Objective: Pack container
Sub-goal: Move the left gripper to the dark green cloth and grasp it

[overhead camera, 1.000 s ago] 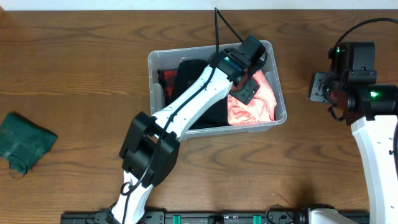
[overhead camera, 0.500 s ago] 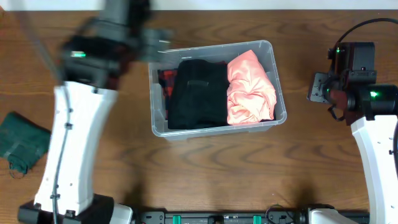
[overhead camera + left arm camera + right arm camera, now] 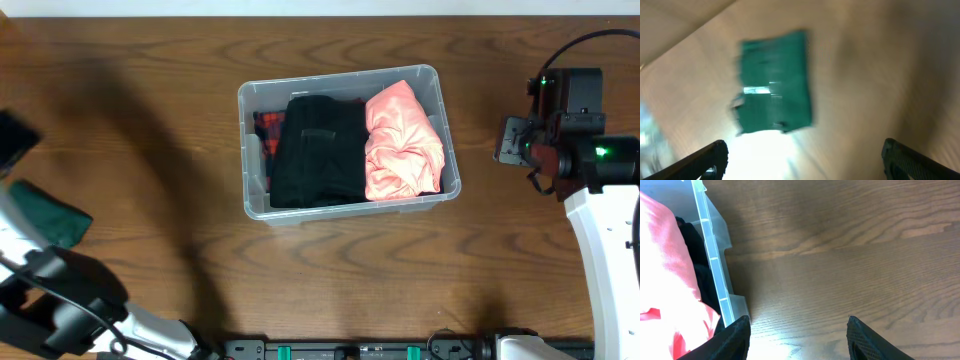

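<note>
Left gripper first: its two dark fingers sit at the bottom corners of the wrist view, spread wide with nothing between them. Straight ahead of that gap, up the frame, lies a green cloth flat on the wooden table. The whole view is smeared. There is a pale patch on the cloth, but it is too blurred to read as any label or print.

From overhead, the left arm sits at the far left edge, with the green cloth partly tucked under it. The container stands well apart from that arm, off to its right, at mid-table.

It is a clear bin, packed three across. A red plaid cloth lies against the wall nearest the left arm, a black garment in the middle, and a pink garment on the side nearest the right arm. No writing can be made out on any of them.

The right gripper hovers over bare wood just beyond the bin's pink end, near it but not touching. Two green lights glow on that arm. Its own camera shows the right gripper parted and empty, with only wood grain between the fingers. The bin's clear wall runs just beside one finger, with pink fabric and a sliver of black behind it.
</note>
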`<state>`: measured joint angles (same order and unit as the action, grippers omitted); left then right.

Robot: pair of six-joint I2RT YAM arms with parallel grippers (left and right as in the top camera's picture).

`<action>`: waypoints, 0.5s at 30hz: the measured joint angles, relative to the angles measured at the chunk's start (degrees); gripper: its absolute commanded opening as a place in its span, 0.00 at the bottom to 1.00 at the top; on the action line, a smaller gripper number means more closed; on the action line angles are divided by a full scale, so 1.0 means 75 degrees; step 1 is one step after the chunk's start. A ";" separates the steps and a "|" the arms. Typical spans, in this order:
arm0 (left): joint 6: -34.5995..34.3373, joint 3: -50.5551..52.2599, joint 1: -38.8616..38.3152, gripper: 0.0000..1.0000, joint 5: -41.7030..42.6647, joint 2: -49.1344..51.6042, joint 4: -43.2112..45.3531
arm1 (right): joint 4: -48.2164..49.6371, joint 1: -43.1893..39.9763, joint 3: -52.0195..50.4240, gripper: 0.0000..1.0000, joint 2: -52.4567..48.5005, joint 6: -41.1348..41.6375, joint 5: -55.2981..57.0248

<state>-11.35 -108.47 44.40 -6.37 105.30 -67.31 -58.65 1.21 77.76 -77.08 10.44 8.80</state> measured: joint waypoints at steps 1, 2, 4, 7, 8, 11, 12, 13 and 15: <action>-0.0073 0.0000 0.0391 0.98 0.0090 0.0131 0.0003 | -0.0003 0.0000 0.0000 0.60 0.0000 0.0000 0.0000; -0.0122 0.0000 0.0699 0.98 0.0201 0.0268 0.0003 | -0.0003 0.0000 0.0000 0.61 0.0000 0.0000 -0.0003; -0.0184 0.0000 0.1297 0.98 0.0484 0.0609 0.0006 | -0.0003 0.0000 0.0000 0.61 0.0000 0.0000 0.0000; -0.0230 0.0000 0.1888 0.98 0.0933 0.1160 0.0032 | -0.0003 0.0000 0.0000 0.61 0.0000 0.0000 0.0000; -0.0221 0.0000 0.2037 0.98 0.1081 0.1367 0.0055 | -0.0003 0.0000 0.0000 0.61 0.0000 0.0000 0.0000; 0.0029 0.0003 0.2334 0.98 0.1649 0.1973 0.0309 | -0.0006 0.0000 0.0000 0.62 0.0000 0.0000 -0.0003; 0.0160 0.0012 0.2381 0.98 0.1853 0.2113 0.0425 | -0.0006 0.0000 0.0000 0.62 0.0000 -0.0003 -0.0003; 0.0364 0.0035 0.2425 0.98 0.2154 0.2270 0.0595 | -0.0009 0.0000 0.0000 0.62 0.0000 0.0000 -0.0003; 0.0740 0.0137 0.2454 0.98 0.2722 0.2492 0.0863 | -0.0006 0.0000 0.0000 0.62 0.0000 0.0000 -0.0003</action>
<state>-5.80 -107.44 62.81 14.04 123.98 -60.84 -58.70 1.21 77.76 -77.08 10.44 8.78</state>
